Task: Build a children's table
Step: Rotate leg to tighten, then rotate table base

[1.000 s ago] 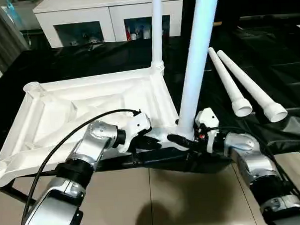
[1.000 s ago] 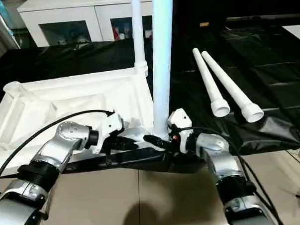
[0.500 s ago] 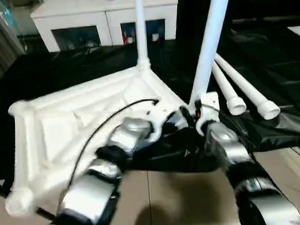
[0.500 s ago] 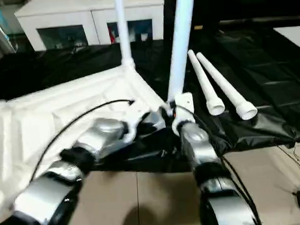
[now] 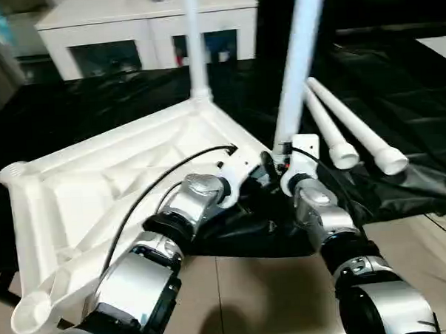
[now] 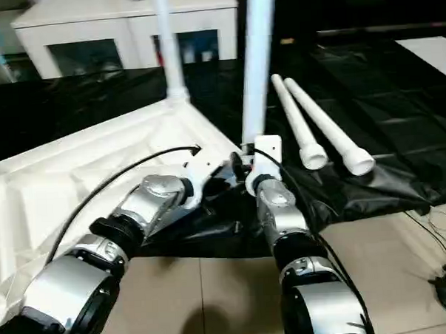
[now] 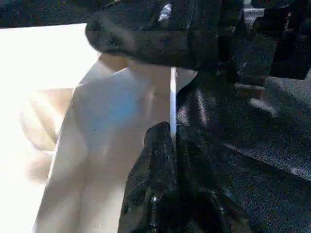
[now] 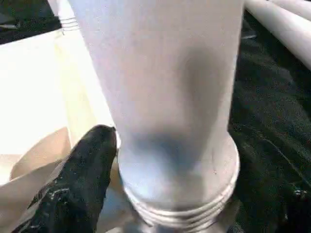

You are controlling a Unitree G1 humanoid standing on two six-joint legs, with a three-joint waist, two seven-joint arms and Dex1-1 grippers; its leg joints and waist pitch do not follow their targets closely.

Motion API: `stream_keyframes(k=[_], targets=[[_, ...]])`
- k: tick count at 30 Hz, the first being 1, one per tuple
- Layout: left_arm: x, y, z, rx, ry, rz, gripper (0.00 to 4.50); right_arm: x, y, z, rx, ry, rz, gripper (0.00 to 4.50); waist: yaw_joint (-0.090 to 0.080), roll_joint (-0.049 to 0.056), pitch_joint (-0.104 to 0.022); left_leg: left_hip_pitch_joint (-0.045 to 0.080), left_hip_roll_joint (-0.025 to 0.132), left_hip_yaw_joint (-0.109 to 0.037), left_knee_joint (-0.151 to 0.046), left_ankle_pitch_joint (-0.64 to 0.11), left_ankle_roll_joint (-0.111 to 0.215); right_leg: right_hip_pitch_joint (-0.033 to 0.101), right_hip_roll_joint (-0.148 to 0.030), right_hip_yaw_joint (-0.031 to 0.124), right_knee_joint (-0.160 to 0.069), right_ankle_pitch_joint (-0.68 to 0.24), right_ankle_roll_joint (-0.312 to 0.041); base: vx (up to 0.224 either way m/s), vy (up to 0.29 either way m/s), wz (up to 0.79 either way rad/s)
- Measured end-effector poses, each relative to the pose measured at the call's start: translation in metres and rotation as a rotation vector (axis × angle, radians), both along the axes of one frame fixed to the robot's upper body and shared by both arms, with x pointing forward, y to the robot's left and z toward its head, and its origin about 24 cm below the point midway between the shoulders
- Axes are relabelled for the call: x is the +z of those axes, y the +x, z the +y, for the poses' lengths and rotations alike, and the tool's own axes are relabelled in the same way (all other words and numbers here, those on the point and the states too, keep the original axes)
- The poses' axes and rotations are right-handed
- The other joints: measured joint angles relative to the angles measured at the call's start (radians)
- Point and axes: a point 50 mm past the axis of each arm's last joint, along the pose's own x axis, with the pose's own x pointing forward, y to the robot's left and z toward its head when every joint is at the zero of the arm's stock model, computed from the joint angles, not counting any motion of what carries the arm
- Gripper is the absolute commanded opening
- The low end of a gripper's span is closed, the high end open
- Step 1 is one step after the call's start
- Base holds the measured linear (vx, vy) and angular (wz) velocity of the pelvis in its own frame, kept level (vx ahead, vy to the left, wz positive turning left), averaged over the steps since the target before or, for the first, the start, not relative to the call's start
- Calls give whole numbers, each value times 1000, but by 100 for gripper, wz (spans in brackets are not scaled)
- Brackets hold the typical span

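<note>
White table top point(image 5: 112, 179) lay ribbed-side up; the wrist view revealed the left tool point(image 7: 170, 141) shut on its rib, right tool point(image 8: 160, 194) straddling the upright leg point(image 8: 160, 73), grip uncertain.

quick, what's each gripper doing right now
Left gripper: shut on the table top's thin rim.
Right gripper: at the near leg's base; partly open.

The tabletop point(image 5: 98, 180) and legs point(image 5: 354, 128) looked like smooth white plastic, the table's cover point(image 5: 397, 78) was shiny, wrinkly black sheeting, forearms point(image 5: 325, 218) brushed silver metal.

Both silver forearms angle inward; left gripper point(image 7: 172, 141) fingers pressed together
</note>
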Motion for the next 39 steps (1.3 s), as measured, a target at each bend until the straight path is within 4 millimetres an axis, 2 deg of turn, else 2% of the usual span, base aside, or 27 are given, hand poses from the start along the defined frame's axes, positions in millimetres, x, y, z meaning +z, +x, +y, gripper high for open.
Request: stream_keyframes(k=[4, 9, 14, 15, 17, 24, 26, 28, 32, 39], targets=[[0, -1, -1, -37, 12, -29, 0, -1, -2, -4, 15, -55, -22, 398, 1, 0, 0, 0, 0, 0, -3, 0, 0, -1, 0, -1, 0, 0, 0, 0, 0, 0], [1, -2, -2, -86, 15, -64, 0, -5, -15, -22, 7, -75, -70, 398, 21, 4, 1, 0, 0, 1, -6, 0, 0, -2, 0, -1, -1, 0, 1, 0, 0, 0], [2, -1, 0, -105, 33, -103, 0, -3, -23, -33, 4, -86, -102, 398, 24, 7, 1, -2, 0, 1, -6, 0, 0, -4, 0, -1, -1, -1, 3, 0, 0, 0], [2, -1, 0, -107, 32, -105, 28, -3, -25, -34, 7, -86, -104, 402, 24, 8, 1, -2, 0, 1, -6, 0, 0, -4, 0, -1, -2, -1, 3, 0, 0, 0], [2, 0, 1, -107, 29, -103, 56, -4, -28, -35, 10, -86, -109, 404, 24, 8, 1, -2, 0, 1, -6, 0, 0, -4, 0, -1, -2, -1, 3, 0, 0, 0], [13, 4, 9, -129, -46, -145, 99, -2, -35, -37, 34, -98, -119, 404, 23, 5, 3, -6, 0, 1, -6, 0, 0, -4, 0, -1, -8, 0, 4, 0, 0, 0], [17, 5, 12, -135, -73, -136, 125, 0, -35, -38, 59, -104, -125, 404, 23, 5, 3, -7, 0, 2, -6, 1, 3, -4, 0, -1, -10, 0, 4, 0, 0, 0], [23, 6, 17, -165, -101, -119, 139, 3, -38, -38, 93, -111, -146, 404, 24, 5, 3, -8, 0, 2, -6, 2, 7, -5, 0, -1, -12, 0, 4, 0, 0, 0], [32, 0, 36, -280, -167, -48, 139, 4, -42, -41, 133, -109, -157, 404, 24, 5, 3, -10, 0, 3, -6, 1, 9, -6, 1, -1, -13, 0, 4, 0, 0, 0], [43, -28, 89, -444, -142, 50, 139, 9, -49, -54, 139, -83, -191, 404, 26, 5, 4, -8, 2, 4, -6, -1, 4, -7, 2, 0, -11, 0, 4, 0, 0, 0]])
